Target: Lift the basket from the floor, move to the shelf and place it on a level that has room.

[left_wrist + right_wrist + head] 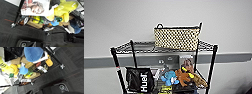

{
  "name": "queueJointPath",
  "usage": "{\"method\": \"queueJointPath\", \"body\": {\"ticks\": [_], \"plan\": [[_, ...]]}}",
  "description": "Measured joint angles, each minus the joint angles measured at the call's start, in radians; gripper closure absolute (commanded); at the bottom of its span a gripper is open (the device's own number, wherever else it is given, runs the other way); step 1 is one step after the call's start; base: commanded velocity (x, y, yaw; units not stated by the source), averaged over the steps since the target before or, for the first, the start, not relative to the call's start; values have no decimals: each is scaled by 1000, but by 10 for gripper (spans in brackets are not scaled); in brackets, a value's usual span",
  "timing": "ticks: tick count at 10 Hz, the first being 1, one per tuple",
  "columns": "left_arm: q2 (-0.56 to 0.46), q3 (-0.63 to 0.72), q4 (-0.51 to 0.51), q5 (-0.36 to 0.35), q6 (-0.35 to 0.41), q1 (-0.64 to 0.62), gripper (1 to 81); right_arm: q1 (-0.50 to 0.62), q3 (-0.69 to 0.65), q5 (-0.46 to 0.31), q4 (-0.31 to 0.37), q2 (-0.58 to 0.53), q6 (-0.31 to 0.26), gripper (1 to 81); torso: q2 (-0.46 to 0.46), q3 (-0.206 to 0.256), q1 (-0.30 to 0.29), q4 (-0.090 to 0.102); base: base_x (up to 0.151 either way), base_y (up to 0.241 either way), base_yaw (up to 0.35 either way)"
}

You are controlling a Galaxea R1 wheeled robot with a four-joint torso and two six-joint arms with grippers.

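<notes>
- Head cam: high up, faces fwd at shelf against grey wall, near; top level w/ basket sits mid-frame.
- L wrist cam: low, close to floor, looks at rack's bottom tier, yellow plush.
- R wrist cam: low too, close, opposite side of same tier.
- Wrist views share bottom clutter, carpet, caster.

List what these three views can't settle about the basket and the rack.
- Inside of the basket: head view, hidden by its own front wall.
- Where the basket's base meets the top tier: head view, too blurred to tell how it sits.
- Lower part of the shelf: head view, cut off by the picture's bottom edge.
- Text on the white label: right wrist view, too small.
</notes>
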Motion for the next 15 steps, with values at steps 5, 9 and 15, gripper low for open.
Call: {"method": "queueJointPath", "body": {"ticks": [5, 9, 15], "plan": [[172, -135, 67, -81, 1, 143, 10, -120, -105, 51, 2, 133, -85, 10, 0, 0, 0, 0, 0, 0, 0], [293, -274, 103, -110, 1, 214, 10, -187, -266, 76, 3, 271, -126, 10, 0, 1, 0, 0, 0, 0, 0], [480, -480, 151, -124, 2, 284, 10, -268, -474, 93, 3, 435, -191, 10, 0, 2, -1, 0, 0, 0, 0]]}}
